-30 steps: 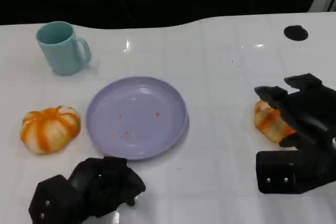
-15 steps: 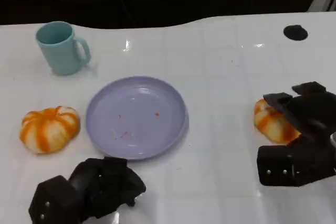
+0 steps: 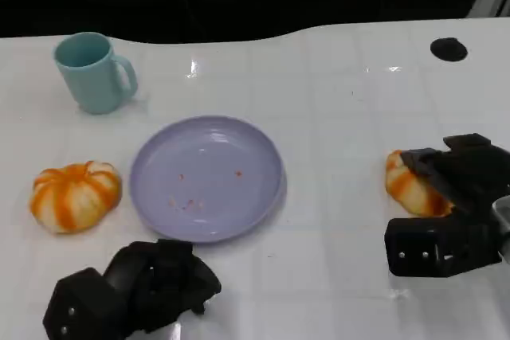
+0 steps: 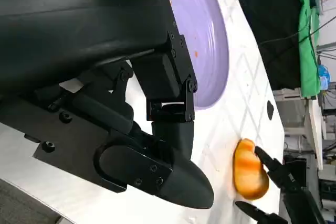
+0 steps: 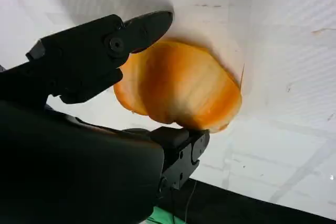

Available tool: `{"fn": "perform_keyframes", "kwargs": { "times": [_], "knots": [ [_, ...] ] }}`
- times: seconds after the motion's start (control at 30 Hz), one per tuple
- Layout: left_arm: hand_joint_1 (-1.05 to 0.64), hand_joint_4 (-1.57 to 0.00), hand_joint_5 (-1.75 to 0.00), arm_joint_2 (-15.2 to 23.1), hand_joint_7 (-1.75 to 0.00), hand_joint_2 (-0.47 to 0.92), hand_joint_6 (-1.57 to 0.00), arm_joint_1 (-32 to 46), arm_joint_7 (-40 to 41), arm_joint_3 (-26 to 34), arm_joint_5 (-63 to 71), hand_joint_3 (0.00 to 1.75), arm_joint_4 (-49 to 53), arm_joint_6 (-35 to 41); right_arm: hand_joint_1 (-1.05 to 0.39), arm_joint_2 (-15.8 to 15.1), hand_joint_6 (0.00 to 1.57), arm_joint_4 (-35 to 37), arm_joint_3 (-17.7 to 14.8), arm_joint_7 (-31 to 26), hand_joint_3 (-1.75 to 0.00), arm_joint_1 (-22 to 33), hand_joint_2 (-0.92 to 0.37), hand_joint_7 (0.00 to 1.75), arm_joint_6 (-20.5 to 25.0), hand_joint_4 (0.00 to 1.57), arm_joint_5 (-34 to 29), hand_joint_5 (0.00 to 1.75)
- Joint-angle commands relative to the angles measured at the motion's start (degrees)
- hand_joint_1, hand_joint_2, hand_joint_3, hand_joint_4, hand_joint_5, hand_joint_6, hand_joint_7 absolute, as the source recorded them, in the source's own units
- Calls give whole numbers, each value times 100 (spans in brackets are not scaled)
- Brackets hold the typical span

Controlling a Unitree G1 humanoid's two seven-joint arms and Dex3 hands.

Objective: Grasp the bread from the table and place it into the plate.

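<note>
Reaching for the bread (image 3: pixel 409 185) at the counter's (image 3: pixel 335 101) right, the right hand (image 3: pixel 458 177) holds open fingers round it; the left hand (image 3: pixel 151 284) rests curled near the plate (image 3: pixel 207 177).

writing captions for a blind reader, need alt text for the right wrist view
The robot's black right hand is open around an orange bread roll lying on the white table, with fingers on either side of the roll.
</note>
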Motion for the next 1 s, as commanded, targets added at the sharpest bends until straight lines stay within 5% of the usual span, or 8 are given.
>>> {"fn": "perform_keyframes", "kwargs": {
  "times": [0.03, 0.1, 0.13, 0.23, 0.33, 0.43, 0.6, 1.0],
  "knots": [
    [-101, -85, -156, 74, -79, 89, -124, 62, 42, 32, -7, 0, -107, 77, -24, 44, 54, 389, 65, -248, -1, -220, -83, 4, -14, 57, 88, 12],
    [-102, -86, -156, 76, -80, 89, -124, 59, 32, 35, -11, 0, -96, 72, -15, 163, 72, 614, -109, -538, -1, -248, -86, 6, -191, 93, 391, 18],
    [-102, -86, -156, 77, -80, 89, -124, 61, 29, 35, -14, 0, -97, 75, -12, 197, 84, 731, -146, -715, 0, -268, -88, 6, -291, 96, 486, 50],
    [-102, -85, -156, 75, -80, 89, -124, 81, 26, 35, -20, 0, -127, 93, -6, 197, 122, 1103, -105, -1333, -1, -340, -91, 12, -740, 88, 601, 141],
    [-102, -85, -156, 79, -80, 89, -124, 97, 25, 29, -11, 0, -152, 92, -6, 173, 115, 1400, 7, -1765, -1, -423, -92, 59, -1030, 81, 561, 168],
    [-102, -86, -156, 75, -80, 89, -124, 100, 20, 25, -12, 0, -163, 95, -7, 164, 86, 1596, 103, -2068, -3, -493, -91, 128, -1186, 81, 508, 174],
    [-102, -86, -155, 60, -79, 88, -125, 111, 23, 25, -29, 0, -216, 174, -8, 161, 89, 1769, 176, -2597, -1, -538, -89, 118, -1432, 86, 509, 175],
    [-101, -85, -156, 69, -80, 89, -124, 101, 31, 22, -3, 0, -198, 144, -6, 277, 79, 1661, 191, -3657, -2, -438, -89, 161, -1810, 88, 503, 175]
  ]
}}
